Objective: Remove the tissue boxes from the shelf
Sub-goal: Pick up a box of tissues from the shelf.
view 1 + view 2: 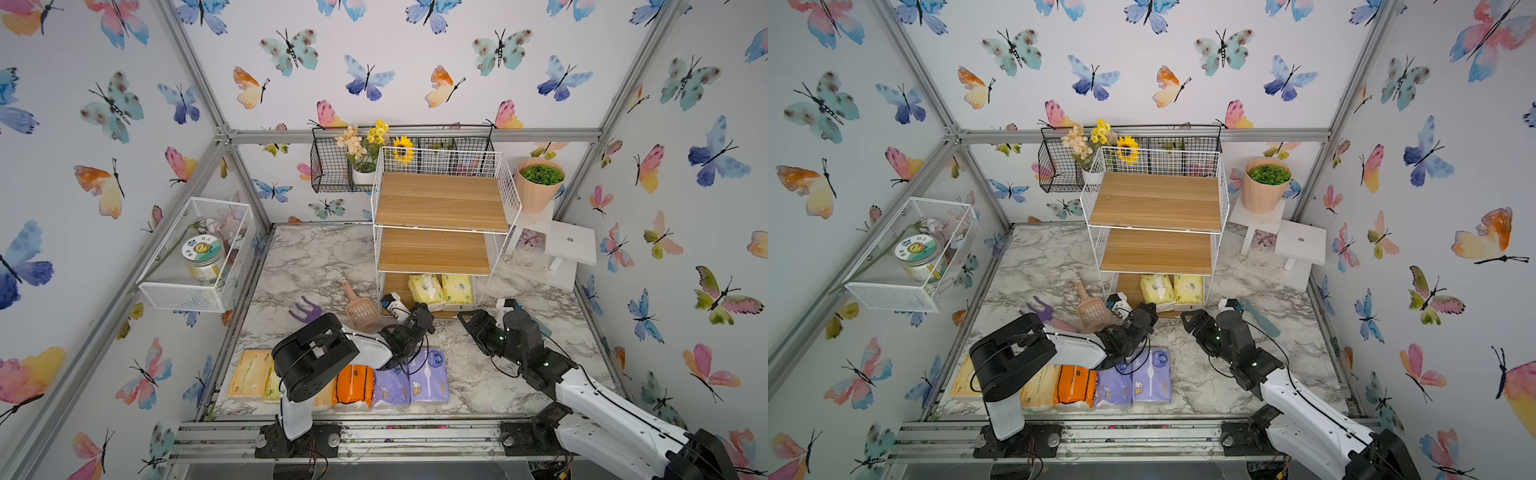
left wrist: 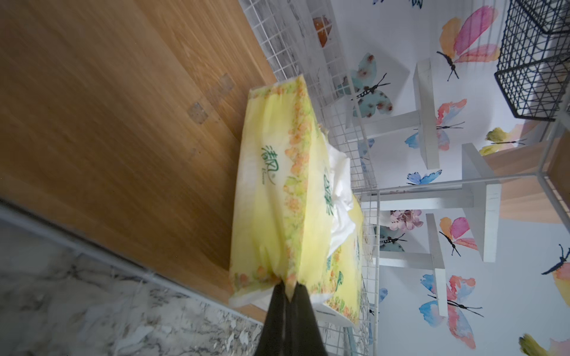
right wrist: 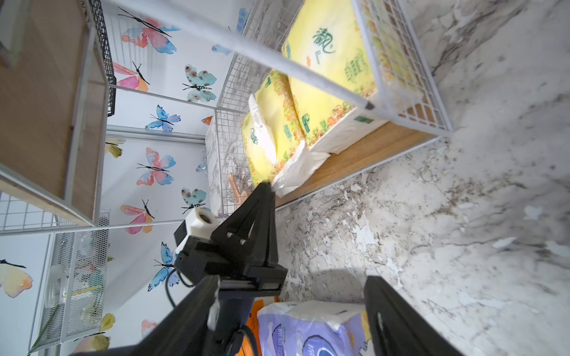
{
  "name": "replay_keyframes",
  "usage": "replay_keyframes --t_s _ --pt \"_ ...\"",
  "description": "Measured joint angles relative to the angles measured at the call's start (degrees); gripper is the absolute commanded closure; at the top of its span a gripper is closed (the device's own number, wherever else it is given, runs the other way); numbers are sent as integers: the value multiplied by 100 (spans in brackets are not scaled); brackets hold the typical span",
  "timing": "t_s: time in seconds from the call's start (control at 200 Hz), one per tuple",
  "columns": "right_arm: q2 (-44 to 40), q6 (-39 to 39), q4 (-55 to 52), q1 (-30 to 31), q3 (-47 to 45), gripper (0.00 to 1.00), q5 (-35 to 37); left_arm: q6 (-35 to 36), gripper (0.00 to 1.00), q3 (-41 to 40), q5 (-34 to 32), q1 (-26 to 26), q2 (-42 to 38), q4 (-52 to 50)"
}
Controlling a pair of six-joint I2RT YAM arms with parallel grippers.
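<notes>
Left wrist view: the yellow pack [image 2: 271, 191] lies on the bottom board [image 2: 123, 123] of the shelf [image 1: 440, 199], straight ahead of the left gripper [image 2: 288, 291]. The jaws are closed on only the crimped end seam of its wrapper, not on its body. A second yellow pack [image 2: 345, 277] lies touching it, to one side of the jaws and against the wire wall [image 2: 364, 172]. Some loose tissue [image 2: 339, 185] bulges out of the opening on top of the first pack.

The hold looks like the weak point. A pinch of thin film may slip out of the jaws or tear once the soft pack's weight hangs from it. A pull could then leave the pack half off the board.

The loose tissue could drag the neighbour along or snag on the wire. A slanted pull might catch the front post [image 3: 277, 61], which stands close beside the jaws, and shift the light shelf.

The right gripper [image 1: 468, 319] hovers just beside the left jaws, wide open and empty, so a backward pull risks a knock between arms. Behind the jaws, a row of packs [image 1: 428, 376] fills the near part of the table [image 1: 316, 266], leaving little landing room.
</notes>
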Motion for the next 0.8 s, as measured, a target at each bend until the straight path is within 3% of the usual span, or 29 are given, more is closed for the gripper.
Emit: replay_keyframes --t_s 0.295,0.801 --pt "221 -7 214 -262 -94 19 -339 -981 100 232 -271 -175 -743 -1552" --pt "1504 -94 1574 -424 -96 17 -1620 -1244 100 -874 151 -170 -1902 -1537"
